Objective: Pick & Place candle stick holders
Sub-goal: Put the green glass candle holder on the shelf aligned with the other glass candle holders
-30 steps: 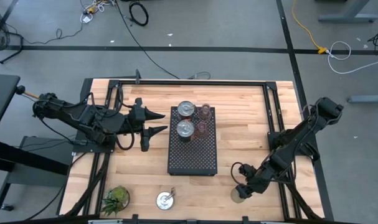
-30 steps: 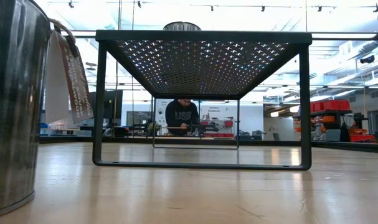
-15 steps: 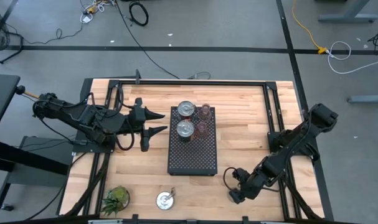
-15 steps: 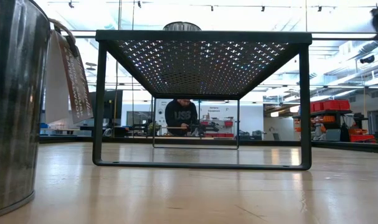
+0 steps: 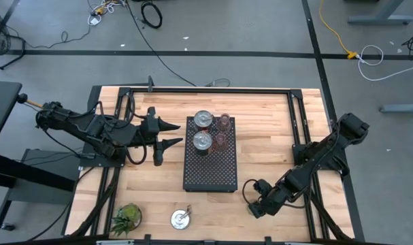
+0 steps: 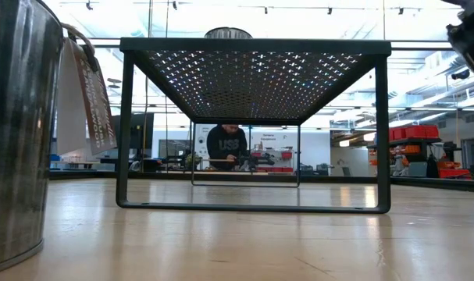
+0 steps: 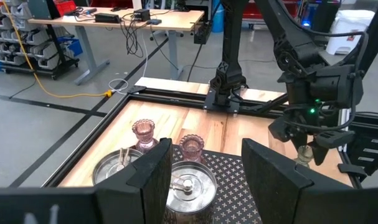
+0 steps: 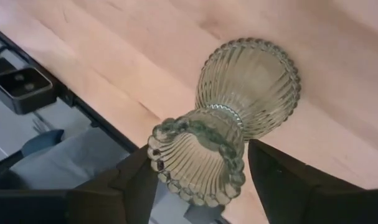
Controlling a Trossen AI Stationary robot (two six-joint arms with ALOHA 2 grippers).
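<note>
The olive-green glass holder (image 8: 238,93) sits between the fingers of my right gripper (image 5: 255,206), near the table's front right, to the right of the black perforated tray (image 5: 209,170). It also shows in the left wrist view (image 7: 304,155). Two silvery holders (image 5: 203,119) (image 5: 202,141) and two pink glass holders (image 5: 224,122) (image 5: 220,141) stand on the tray's far half. A third silvery holder (image 5: 181,218) stands on the table near the front edge. My left gripper (image 5: 158,139) is open and empty, left of the tray. My right gripper pinches the green holder's upper cup, just under its beaded rim (image 8: 160,146), between its two fingers, one on each side. The fingers come from above, slanting down. The holder hangs below them, wide foot (image 8: 257,81) down over the wood; whether the foot touches the table I cannot tell.
A spiky green plant (image 5: 127,218) stands at the front left corner. Bare wood lies between the tray and my right gripper, and the tray's near half is empty. A person (image 6: 227,144) shows in the room far behind the table.
My right gripper has gone toward the table's left and slightly toward the far edge, nearer the tray, taking the green holder along. It now shows at the low view's upper right corner.
</note>
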